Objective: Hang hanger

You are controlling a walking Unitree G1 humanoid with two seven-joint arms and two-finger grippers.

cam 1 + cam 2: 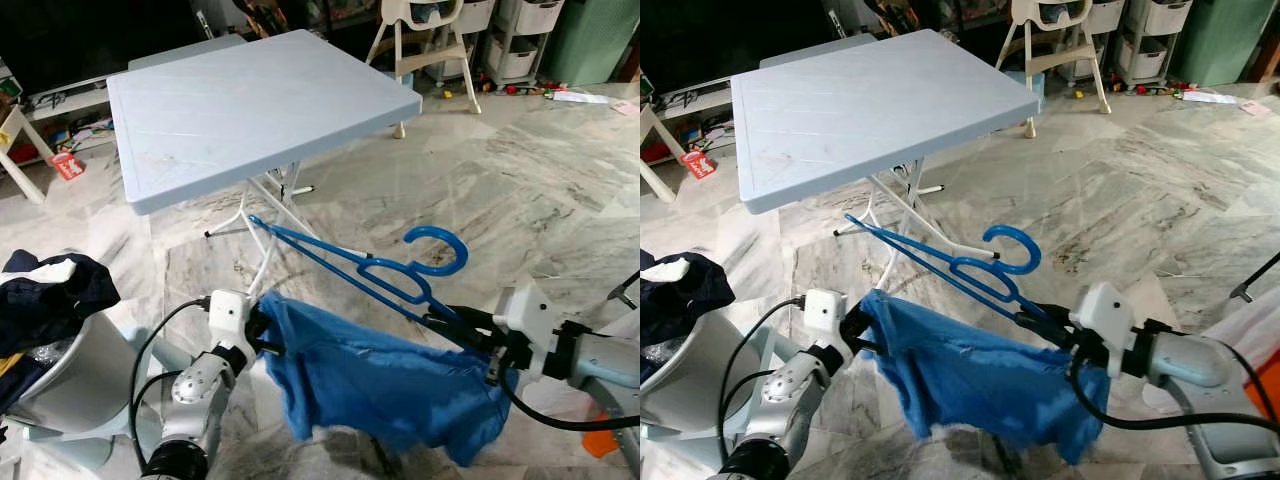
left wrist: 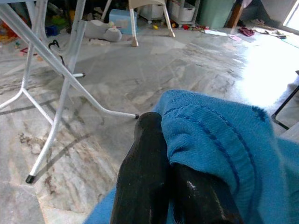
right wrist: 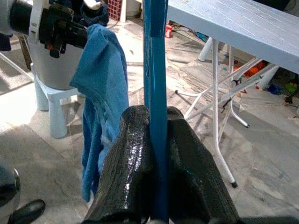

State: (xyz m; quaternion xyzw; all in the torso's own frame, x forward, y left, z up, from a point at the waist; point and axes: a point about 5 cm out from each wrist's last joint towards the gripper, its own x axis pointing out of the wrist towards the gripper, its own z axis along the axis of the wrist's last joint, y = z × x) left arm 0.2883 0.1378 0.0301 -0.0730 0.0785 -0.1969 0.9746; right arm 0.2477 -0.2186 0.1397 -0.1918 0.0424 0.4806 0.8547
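A blue plastic hanger [image 1: 436, 232] is held in the air in front of me, its hook pointing up and to the right. My right gripper [image 1: 440, 322] is shut on the hanger's bar [image 3: 155, 70], low on the right. A blue knitted garment [image 1: 380, 380] hangs stretched between both grippers, below the hanger. My left gripper [image 1: 262, 335] is shut on the garment's edge [image 2: 210, 135] at the left. Seen from the left wrist, the two black fingers [image 2: 145, 163] pinch the ribbed hem.
A light blue folding table [image 1: 250, 100] on thin white legs [image 1: 270, 215] stands just beyond the hanger. A white tub [image 1: 60, 370] heaped with dark clothes [image 1: 45, 290] sits at my left. A high chair [image 1: 420, 30] and storage drawers line the back. Marble floor lies open to the right.
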